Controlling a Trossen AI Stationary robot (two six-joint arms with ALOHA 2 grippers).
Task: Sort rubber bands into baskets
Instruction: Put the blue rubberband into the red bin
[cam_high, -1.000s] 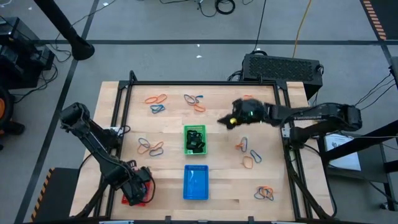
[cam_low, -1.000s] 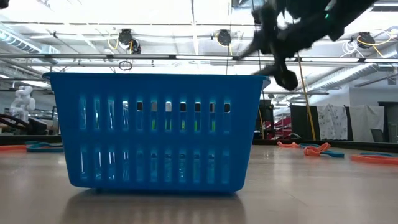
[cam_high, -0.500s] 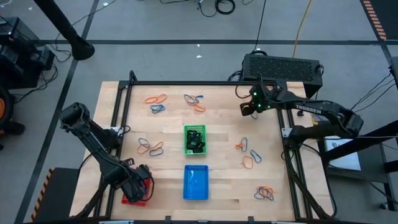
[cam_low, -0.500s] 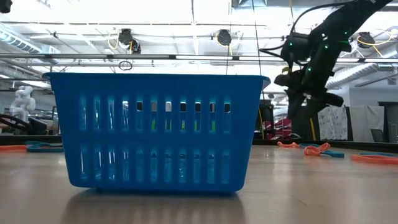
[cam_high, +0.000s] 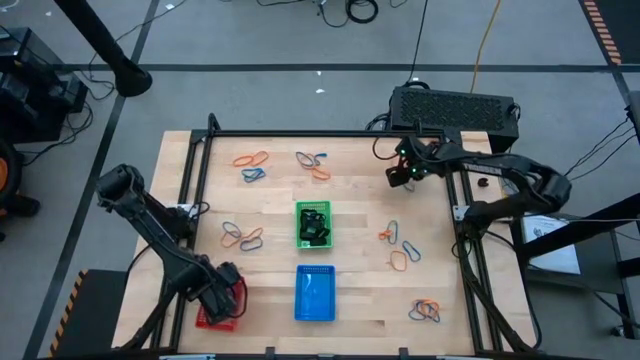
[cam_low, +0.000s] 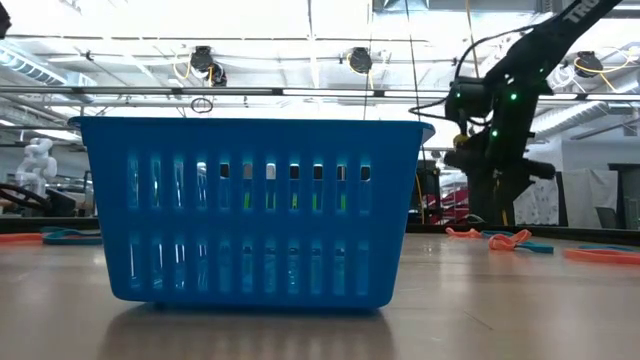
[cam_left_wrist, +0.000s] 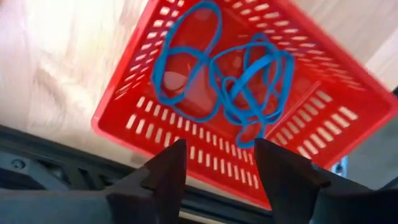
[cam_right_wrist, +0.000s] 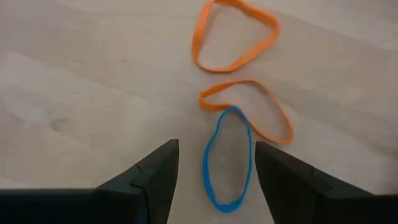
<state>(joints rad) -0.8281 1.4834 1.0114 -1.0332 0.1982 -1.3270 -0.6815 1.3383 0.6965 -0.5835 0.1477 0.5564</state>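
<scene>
Blue rubber bands (cam_left_wrist: 230, 81) lie tangled in the red basket (cam_left_wrist: 323, 124) at the worktop's (cam_high: 360, 215) near-left corner. My left pincer (cam_left_wrist: 217, 165) hovers over it, fingers apart, empty. Right pincer (cam_right_wrist: 214, 165) spread wide above a blue band (cam_right_wrist: 227, 158) and two orange bands (cam_right_wrist: 239, 37), far right.

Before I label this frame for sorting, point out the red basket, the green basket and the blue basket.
red basket (cam_left_wrist: 323, 118), left wrist view, mesh floor near a corner.
green basket (cam_high: 301, 212), high view, far rim.
blue basket (cam_low: 250, 200), low view, slotted side wall.

Matt pale wood table (cam_high: 360, 215); glossy slotted plastic red basket (cam_left_wrist: 323, 118).
</scene>
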